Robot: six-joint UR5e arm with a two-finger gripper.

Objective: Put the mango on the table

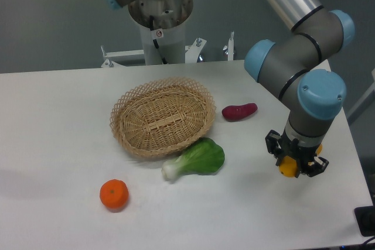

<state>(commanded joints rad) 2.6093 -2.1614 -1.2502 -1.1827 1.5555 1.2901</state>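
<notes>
Fingers of the black two-finger gripper [295, 164] are closed around the smooth yellow-orange mango [287, 167], held low over the white flat table [53, 144].

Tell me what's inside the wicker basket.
Nothing shows inside the basket: only its bare woven floor. The near wall hides a thin strip of floor. The mango is in the claw, far from it.

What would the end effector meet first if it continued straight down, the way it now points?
Most likely the bare white table. The end effector points down and holds the mango between its fingers, and nothing else lies under it. How far the mango is above the surface is unclear from this view.
</notes>
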